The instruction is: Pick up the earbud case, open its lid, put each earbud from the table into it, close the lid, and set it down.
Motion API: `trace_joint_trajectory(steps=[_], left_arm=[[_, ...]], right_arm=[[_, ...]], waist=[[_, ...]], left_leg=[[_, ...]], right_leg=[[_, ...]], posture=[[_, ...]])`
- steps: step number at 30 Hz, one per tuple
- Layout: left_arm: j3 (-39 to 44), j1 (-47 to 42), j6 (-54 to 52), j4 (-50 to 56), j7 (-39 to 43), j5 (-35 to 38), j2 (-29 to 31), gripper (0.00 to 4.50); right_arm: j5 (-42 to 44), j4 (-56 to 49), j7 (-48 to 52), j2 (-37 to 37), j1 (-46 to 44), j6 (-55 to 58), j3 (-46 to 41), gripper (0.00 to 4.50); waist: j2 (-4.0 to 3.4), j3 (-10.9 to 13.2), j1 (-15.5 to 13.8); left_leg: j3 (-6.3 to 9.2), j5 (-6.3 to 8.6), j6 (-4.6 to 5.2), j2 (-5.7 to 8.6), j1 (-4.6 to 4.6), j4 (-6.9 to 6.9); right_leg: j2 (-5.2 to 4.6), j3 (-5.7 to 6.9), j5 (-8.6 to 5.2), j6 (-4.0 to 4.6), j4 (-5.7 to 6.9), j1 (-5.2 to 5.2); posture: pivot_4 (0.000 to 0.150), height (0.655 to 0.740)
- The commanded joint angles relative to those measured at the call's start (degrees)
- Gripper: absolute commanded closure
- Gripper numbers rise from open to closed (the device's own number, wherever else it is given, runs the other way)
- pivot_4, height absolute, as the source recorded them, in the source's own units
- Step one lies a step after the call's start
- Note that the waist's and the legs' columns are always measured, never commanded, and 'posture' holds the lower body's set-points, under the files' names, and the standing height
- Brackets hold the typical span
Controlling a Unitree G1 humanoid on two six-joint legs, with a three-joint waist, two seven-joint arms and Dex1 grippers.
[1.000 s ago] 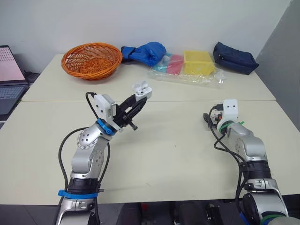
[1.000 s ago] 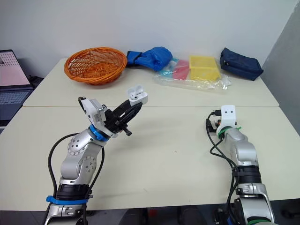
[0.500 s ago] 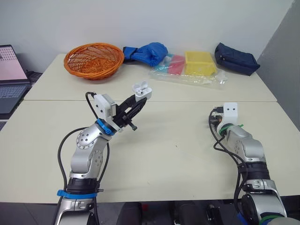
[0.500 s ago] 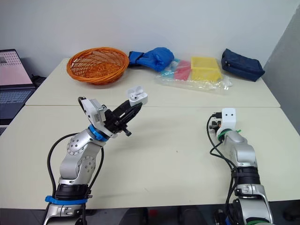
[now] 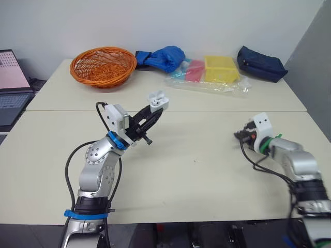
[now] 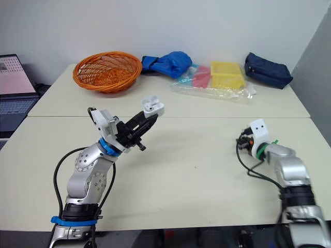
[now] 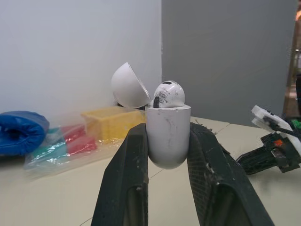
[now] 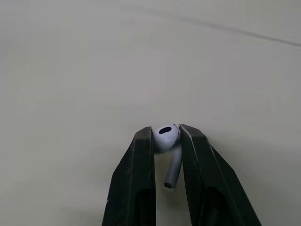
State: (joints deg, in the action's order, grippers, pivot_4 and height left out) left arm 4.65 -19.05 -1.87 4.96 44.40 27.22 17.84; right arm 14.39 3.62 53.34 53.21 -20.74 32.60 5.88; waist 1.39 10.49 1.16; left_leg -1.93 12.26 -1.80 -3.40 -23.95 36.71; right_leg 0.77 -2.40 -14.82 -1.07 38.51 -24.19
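Left gripper clamps the earbud case by its flanks, lid open above the jaws; right gripper pinches the second earbud by its bulb, stem between the jaws: light, hard, likely slippery, so hold the bulb.

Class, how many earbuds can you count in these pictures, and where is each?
2. One earbud sits in the open earbud case held by the left gripper; the other earbud is pinched in the right gripper.

White earbud case upright, lid open, earbud inside, second earbud apart
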Motion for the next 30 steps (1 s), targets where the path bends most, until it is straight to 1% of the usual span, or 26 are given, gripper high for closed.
trace_joint_trajectory(steps=[1,2,3,6,8,12,16,20,23,25,27,30], left_arm=[[0.44,0.36,0.94,2.21,-0.07,0.87,-0.30,3.74],[0.50,0.44,0.95,2.23,-0.16,0.87,-0.45,3.74],[0.50,0.66,1.06,2.23,-0.35,0.77,-0.73,3.74],[0.12,1.34,1.25,2.68,-1.05,0.41,-1.66,3.74],[-0.22,1.64,1.10,3.30,-1.43,0.25,-2.01,3.74],[-0.37,2.28,0.53,4.60,-2.19,0.38,-2.01,3.74],[-0.22,2.91,0.00,5.45,-2.65,0.59,-1.59,3.74],[-0.23,3.01,-0.33,5.80,-2.83,0.70,-1.30,3.74],[-0.23,2.85,-0.54,5.85,-2.79,0.71,-1.23,3.74],[-0.20,2.75,-0.69,5.88,-2.70,0.77,-1.17,3.74],[-0.30,2.19,-0.93,5.55,-2.62,0.78,-1.28,3.74],[-0.38,1.73,-1.14,5.26,-2.38,0.80,-1.26,3.74]], right_arm=[[-3.11,-2.06,19.73,13.34,1.77,-11.93,2.09,4.10],[-4.35,-0.12,22.69,15.91,1.61,-15.48,3.03,4.10],[-7.30,3.15,25.22,18.47,1.33,-21.49,4.55,4.10],[-15.98,12.49,29.76,21.31,-1.41,-33.19,9.27,4.10],[-20.01,17.57,31.03,20.88,-4.11,-36.77,11.57,4.10],[-27.24,26.88,25.28,15.72,-11.13,-44.92,13.96,4.10],[-27.48,29.22,25.89,12.62,-12.87,-43.33,13.02,4.10],[-27.65,29.90,25.83,11.48,-13.18,-43.94,12.26,4.10],[-27.46,30.39,25.59,11.10,-12.93,-43.42,11.45,4.10],[-27.30,30.48,25.50,10.83,-12.58,-42.70,10.77,4.10],[-26.59,29.62,26.45,10.73,-11.40,-40.08,10.01,3.35],[-27.00,29.27,25.97,10.91,-10.29,-39.55,9.30,2.41]], waist=[[-0.02,0.01,0.19],[0.04,0.03,0.39],[0.14,0.03,0.74],[0.20,0.07,1.28],[0.18,0.08,1.37],[0.23,0.11,2.07],[0.28,0.09,2.06],[0.44,0.06,2.07],[0.50,0.10,2.08],[0.50,0.10,2.10],[0.50,0.09,2.09],[0.50,0.09,1.96]], left_leg=[[-0.07,0.04,0.07,0.14,0.02,0.02],[-0.03,0.05,0.08,0.09,0.04,0.02],[-0.03,0.05,0.07,0.04,0.06,0.05],[-0.09,0.05,0.07,-0.04,0.24,0.12],[-0.15,0.05,0.07,-0.04,0.31,0.17],[-0.26,0.04,0.06,-0.02,0.45,0.22],[-0.26,0.03,0.04,-0.01,0.51,0.24],[-0.30,0.03,0.04,-0.03,0.59,0.25],[-0.32,0.03,0.04,-0.04,1.02,0.22],[-0.32,0.03,0.04,-0.05,1.13,0.21],[-0.31,0.03,0.04,-0.06,1.13,0.23],[-0.29,0.03,0.04,-0.05,1.12,0.23]], right_leg=[[0.02,-0.03,-0.01,-0.01,0.00,0.00],[0.04,-0.01,-0.02,-0.01,-0.05,0.04],[0.08,0.02,-0.01,-0.01,-0.04,0.04],[0.17,-0.02,0.04,0.07,0.05,0.12],[0.17,-0.07,0.05,0.11,0.17,0.11],[0.17,-0.21,0.06,0.12,0.36,0.11],[0.17,-0.21,0.09,0.11,0.38,0.19],[0.16,-0.27,0.10,0.10,0.37,0.26],[0.15,-0.28,0.08,0.13,0.35,0.67],[0.15,-0.28,-0.11,0.47,0.36,0.76],[0.16,-0.28,-0.11,0.51,0.39,0.77],[0.15,-0.25,-0.09,0.47,0.39,0.79]], posture=[[0.150,0.7400],[0.150,0.7400],[0.150,0.7400],[0.150,0.7400],[0.150,0.7400],[0.150,0.7400],[0.150,0.7400],[0.150,0.7400],[0.150,0.7400],[0.150,0.7400],[0.150,0.7400],[0.150,0.7400]])
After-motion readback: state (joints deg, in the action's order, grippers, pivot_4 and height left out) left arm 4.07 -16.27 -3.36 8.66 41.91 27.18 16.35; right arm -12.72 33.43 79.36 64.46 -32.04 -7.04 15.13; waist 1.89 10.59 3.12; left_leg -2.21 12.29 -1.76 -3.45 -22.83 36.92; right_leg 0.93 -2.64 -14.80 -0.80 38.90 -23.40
